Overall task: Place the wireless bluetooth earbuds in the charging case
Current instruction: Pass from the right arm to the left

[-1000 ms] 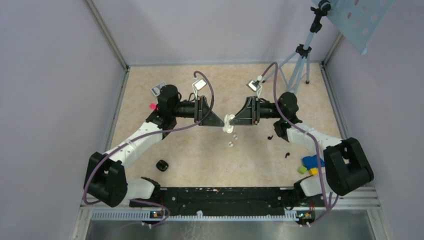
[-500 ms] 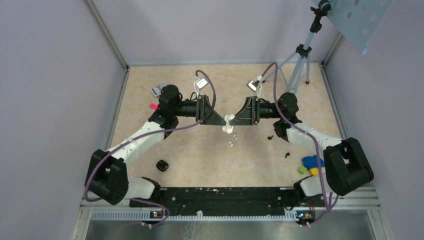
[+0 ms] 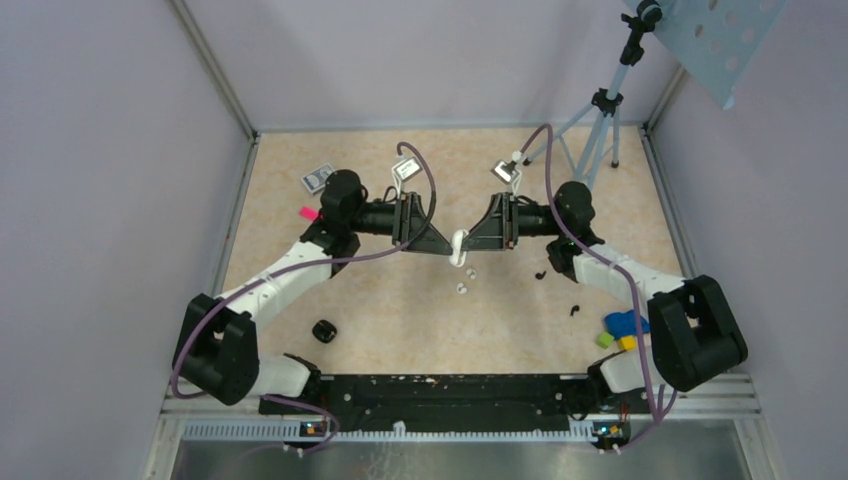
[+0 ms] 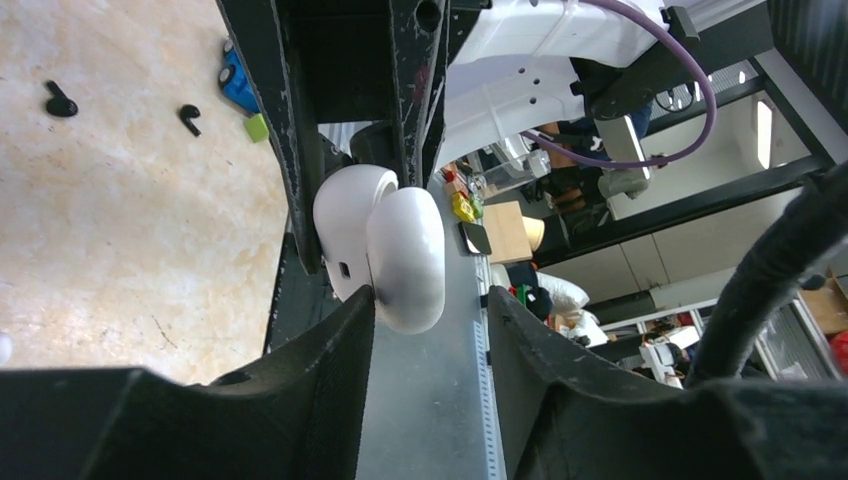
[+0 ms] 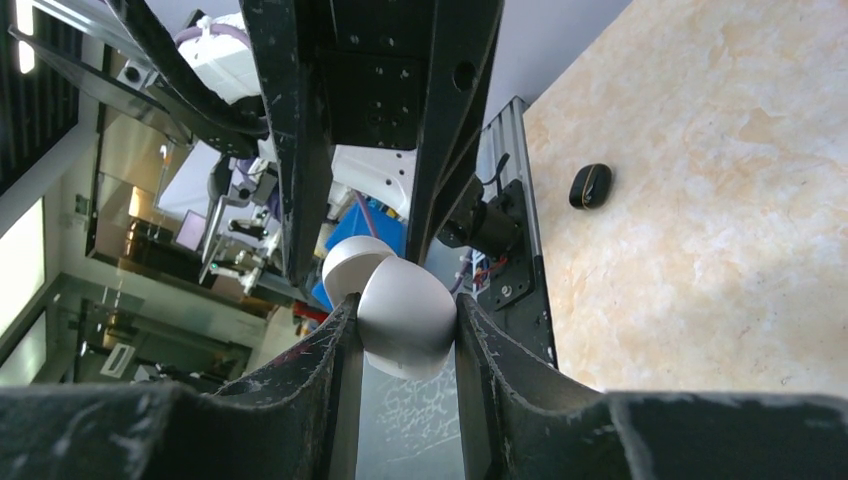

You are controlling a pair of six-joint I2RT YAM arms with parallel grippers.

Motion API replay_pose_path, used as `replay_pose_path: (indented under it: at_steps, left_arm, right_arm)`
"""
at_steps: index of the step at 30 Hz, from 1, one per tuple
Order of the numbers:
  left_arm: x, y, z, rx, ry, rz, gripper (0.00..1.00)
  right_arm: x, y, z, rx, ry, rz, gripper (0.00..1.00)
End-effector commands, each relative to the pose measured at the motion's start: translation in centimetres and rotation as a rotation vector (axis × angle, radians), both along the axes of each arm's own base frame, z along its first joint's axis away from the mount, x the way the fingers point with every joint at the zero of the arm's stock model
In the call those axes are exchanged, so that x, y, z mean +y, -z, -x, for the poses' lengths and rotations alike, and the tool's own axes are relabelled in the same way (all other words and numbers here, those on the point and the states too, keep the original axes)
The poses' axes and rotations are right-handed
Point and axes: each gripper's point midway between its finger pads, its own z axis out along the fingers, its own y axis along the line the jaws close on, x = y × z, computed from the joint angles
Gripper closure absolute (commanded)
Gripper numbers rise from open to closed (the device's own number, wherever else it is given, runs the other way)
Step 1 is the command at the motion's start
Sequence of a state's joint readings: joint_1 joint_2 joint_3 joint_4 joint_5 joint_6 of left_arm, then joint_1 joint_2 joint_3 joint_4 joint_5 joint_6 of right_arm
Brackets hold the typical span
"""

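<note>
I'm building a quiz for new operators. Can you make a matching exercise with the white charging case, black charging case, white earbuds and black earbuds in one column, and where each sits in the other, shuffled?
Things:
1. white charging case
2. black charging case
3. white earbuds
4. black earbuds

Places:
A. loose on the right half of the table
B. on the left half of the table, towards the near edge
C. raised off the table, mid-scene
D. loose on the middle of the table

Pairs: 1-C, 2-B, 3-D, 4-A
</note>
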State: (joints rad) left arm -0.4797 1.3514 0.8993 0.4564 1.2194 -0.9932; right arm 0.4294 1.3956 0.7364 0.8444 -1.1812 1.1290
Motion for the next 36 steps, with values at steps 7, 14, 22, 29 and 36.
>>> replay_pose_path:
  at_steps: [7,14,22,29,36]
  left_arm:
    - [-0.8,0.0,0.5,-0.039,0.049,0.011,0.32]
    - [-1.3,-0.2,0.0,-0.067,0.014,-0.016,0.33]
    - [-1.8,0.0,-0.9,-0.102,-0.045,-0.079,0.26]
    - [-1.7,0.4,-1.1,-0.103,-0.055,-0.09,0.38]
    - [-0.9,-0.3,-1.9,-0.135,-0.094,-0.111,0.29]
  right_arm:
    - [0.3,-2.0,-0.2,-0.118,-0.015,-0.008,1.0]
    - [0.3,-1.8,-0.2,-0.119,-0.008,0.01,1.0]
    - [0.4,-1.5,-0.1,-0.116,-0.007,0.017,1.0]
    - [0.3,-1.5,-0.1,-0.118,-0.011,0.021,1.0]
    - [0.3,-1.6,0.0,-0.135,-0.007,0.022,1.0]
